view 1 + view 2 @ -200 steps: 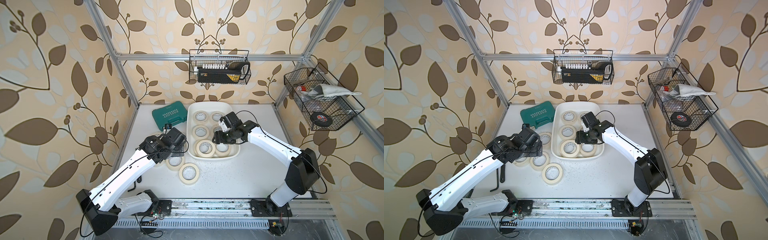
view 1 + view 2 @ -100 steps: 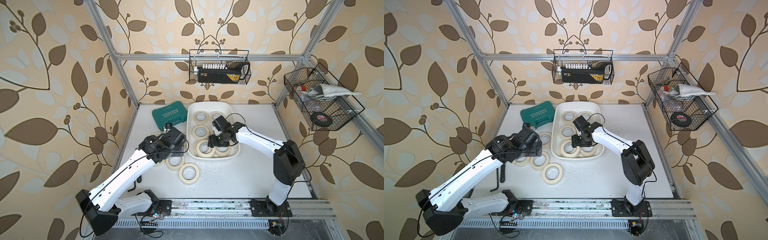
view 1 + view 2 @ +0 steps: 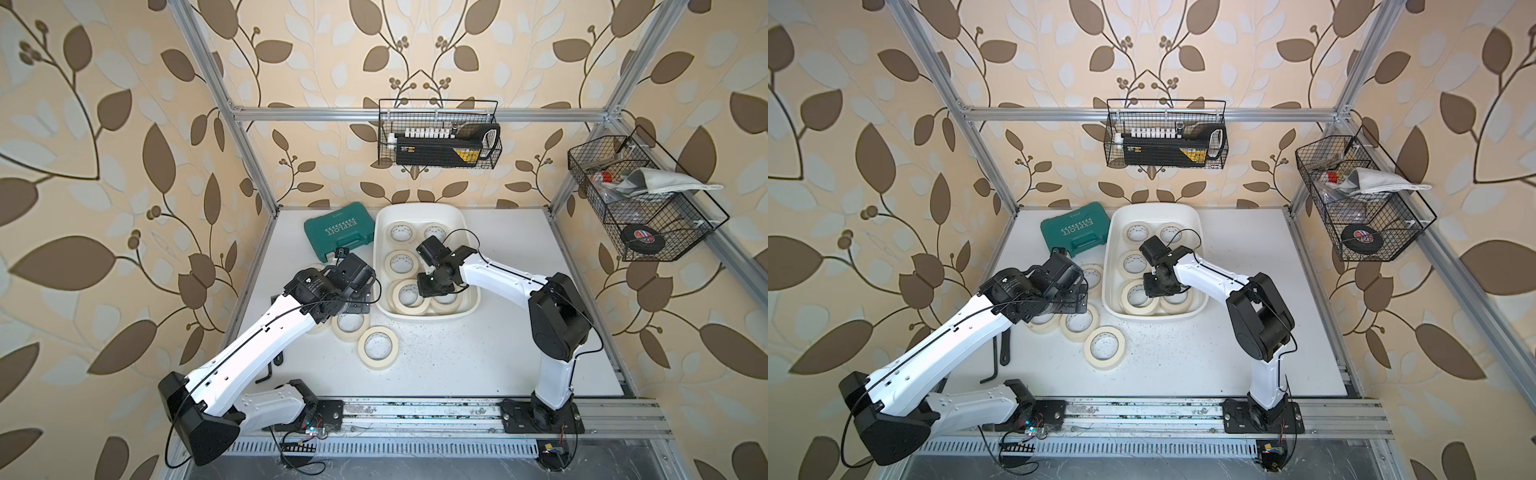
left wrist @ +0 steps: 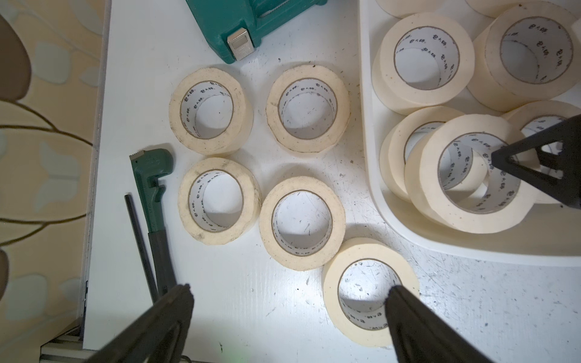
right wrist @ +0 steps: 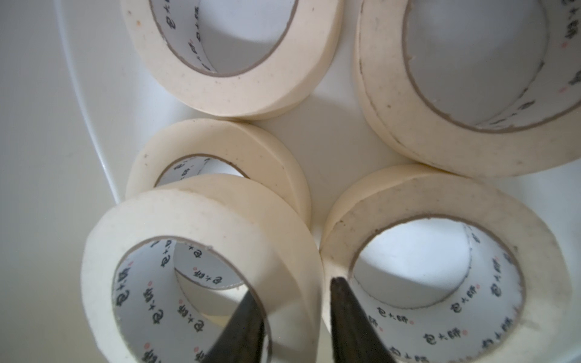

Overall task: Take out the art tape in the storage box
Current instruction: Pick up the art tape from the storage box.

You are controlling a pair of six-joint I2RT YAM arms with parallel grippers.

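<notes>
Right fingers (image 5: 345, 320) clamped on one tape roll (image 5: 201, 217) in storage box (image 4: 408, 232); left fingers (image 4: 418, 323) apart above five rolls (image 4: 301, 185).

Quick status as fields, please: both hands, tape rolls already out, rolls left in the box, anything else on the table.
left hand: open, empty, above the table
right hand: in the storage box, closed on the wall of the tilted roll, one finger inside its core
taken-out rolls: five, flat on the table
rolls in box: at least six; the tilted roll leans on another
other items: green tool case, pipe wrench, hex key, all on the table
</notes>
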